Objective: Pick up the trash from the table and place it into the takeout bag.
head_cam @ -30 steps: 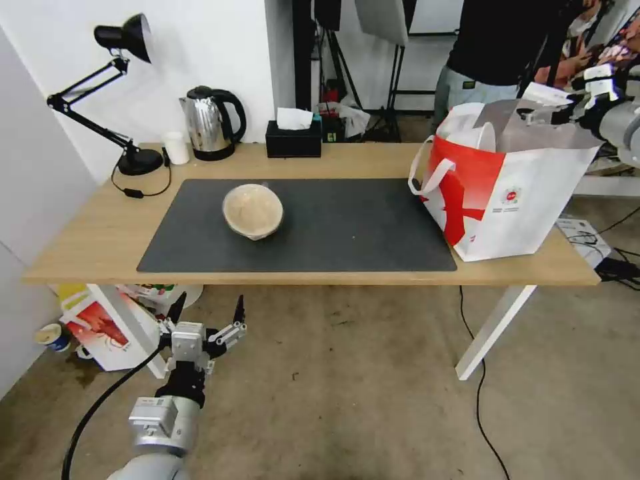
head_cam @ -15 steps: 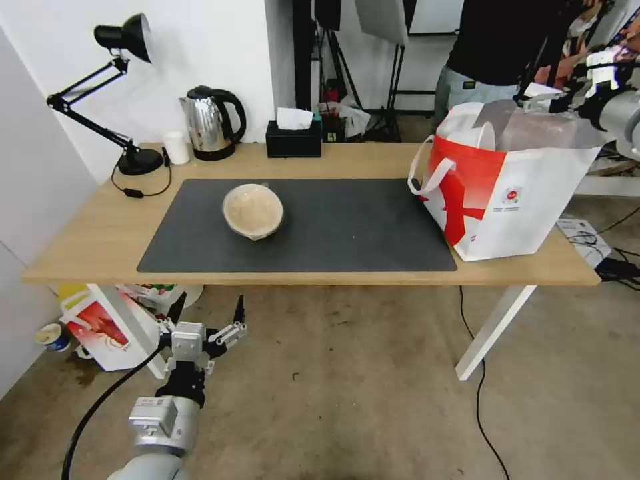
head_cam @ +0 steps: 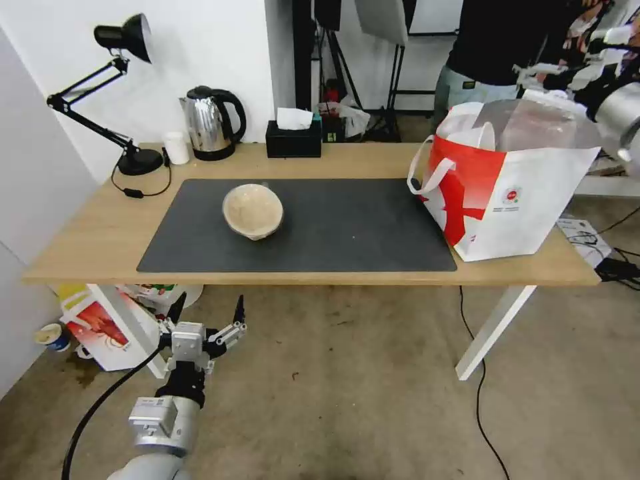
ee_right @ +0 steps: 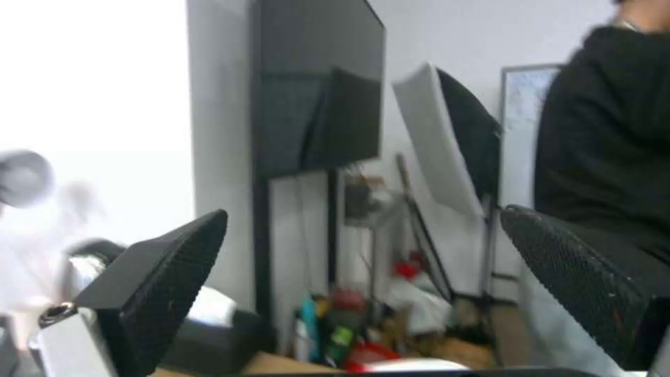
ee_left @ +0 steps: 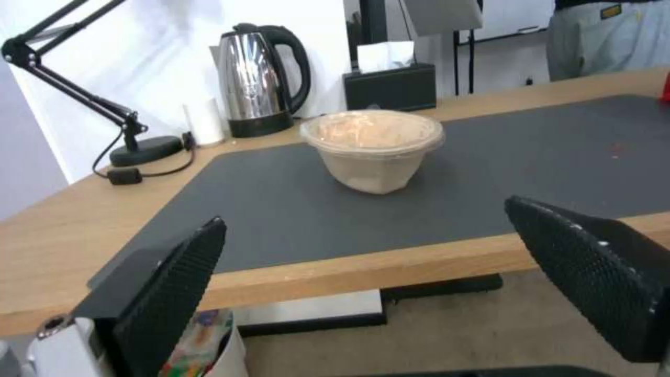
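Although a small red logo is printed on the takeout bag [head_cam: 510, 200], its writing cannot be read. The beige lidded bowl [head_cam: 253, 211] is seen on the surface's [head_cam: 87, 247] grey mat [head_cam: 347, 227], well beyond the left gripper [head_cam: 205, 312], jaws apart. The right gripper [head_cam: 560, 67], jaws apart and empty, is held above the bag.
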You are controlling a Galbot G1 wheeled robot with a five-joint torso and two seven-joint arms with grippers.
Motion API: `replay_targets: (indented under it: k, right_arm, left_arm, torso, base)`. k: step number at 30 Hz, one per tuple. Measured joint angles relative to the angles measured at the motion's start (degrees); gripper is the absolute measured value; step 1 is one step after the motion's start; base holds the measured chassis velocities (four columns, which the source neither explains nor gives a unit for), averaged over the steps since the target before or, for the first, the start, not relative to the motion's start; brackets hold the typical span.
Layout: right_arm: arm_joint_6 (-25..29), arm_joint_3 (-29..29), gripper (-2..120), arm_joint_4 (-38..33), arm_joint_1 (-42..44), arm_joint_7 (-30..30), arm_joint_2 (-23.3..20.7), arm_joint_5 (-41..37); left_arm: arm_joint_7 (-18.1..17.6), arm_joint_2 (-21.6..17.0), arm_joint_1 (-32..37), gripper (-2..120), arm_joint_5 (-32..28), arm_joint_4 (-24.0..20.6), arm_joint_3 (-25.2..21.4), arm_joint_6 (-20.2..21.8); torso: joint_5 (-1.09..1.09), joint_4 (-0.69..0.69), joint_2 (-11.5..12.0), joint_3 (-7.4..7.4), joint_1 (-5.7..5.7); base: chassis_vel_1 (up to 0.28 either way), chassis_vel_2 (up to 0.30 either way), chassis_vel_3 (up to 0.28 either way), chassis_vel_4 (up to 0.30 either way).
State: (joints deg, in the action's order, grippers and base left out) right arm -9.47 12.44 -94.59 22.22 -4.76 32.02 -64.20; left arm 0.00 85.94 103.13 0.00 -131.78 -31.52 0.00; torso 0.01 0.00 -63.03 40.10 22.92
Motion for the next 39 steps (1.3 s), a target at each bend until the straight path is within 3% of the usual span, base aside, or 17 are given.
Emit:
replay_targets:
  k: [4,6,8,10,17,21,31,39]
  right_arm:
    - [8.5,1.5,100,-9.2,6.6,7.2,0.8,-0.8]
    - [8.5,1.5,100,-9.2,6.6,7.2,0.8,-0.8]
    - [13.2,4.6,100,-16.6,13.3,13.3,3.6,1.5]
    - [14.5,5.3,100,-18.6,15.7,14.6,4.5,2.9]
    - [18.9,12.1,100,-31.0,34.0,17.9,10.6,16.3]
    - [20.3,13.1,100,-34.0,40.1,17.9,12.6,21.6]
    - [21.7,13.6,100,-38.3,45.8,17.2,14.3,24.8]
    - [26.1,9.0,100,-39.0,52.1,17.2,18.0,34.4]
  left_arm:
    - [0.0,0.0,0.0,100,0.0,0.0,0.0,0.0]
    - [0.0,0.0,0.0,100,0.0,0.0,0.0,0.0]
    - [0.0,0.0,0.0,100,0.0,0.0,0.0,0.0]
    - [0.0,0.0,0.0,100,0.0,0.0,0.0,0.0]
    - [0.0,0.0,0.0,100,0.0,0.0,0.0,0.0]
    - [0.0,0.0,0.0,100,0.0,0.0,0.0,0.0]
    - [0.0,0.0,0.0,100,0.0,0.0,0.0,0.0]
    - [0.0,0.0,0.0,100,0.0,0.0,0.0,0.0]
  torso:
    - [-0.03,0.01,0.0,0.00,-0.01]
    - [-0.03,0.01,0.0,0.00,-0.01]
    - [-0.03,0.02,0.0,0.00,-0.01]
    - [-0.02,0.01,0.0,0.00,-0.01]
    - [-0.04,-0.01,0.0,0.00,-0.02]
    - [0.00,-0.01,0.0,0.00,-0.02]
    - [-0.02,0.01,0.0,0.00,-0.02]
    - [-0.01,0.00,0.0,0.00,-0.02]
  base:
    - [0.000,0.000,0.000,0.000]
    - [0.000,0.000,0.000,0.000]
    - [0.000,0.000,0.000,0.000]
    - [0.000,0.000,0.000,0.000]
    - [0.000,0.000,0.000,0.000]
    - [0.000,0.000,0.000,0.000]
    - [0.000,0.000,0.000,0.000]
    - [0.000,0.000,0.000,0.000]
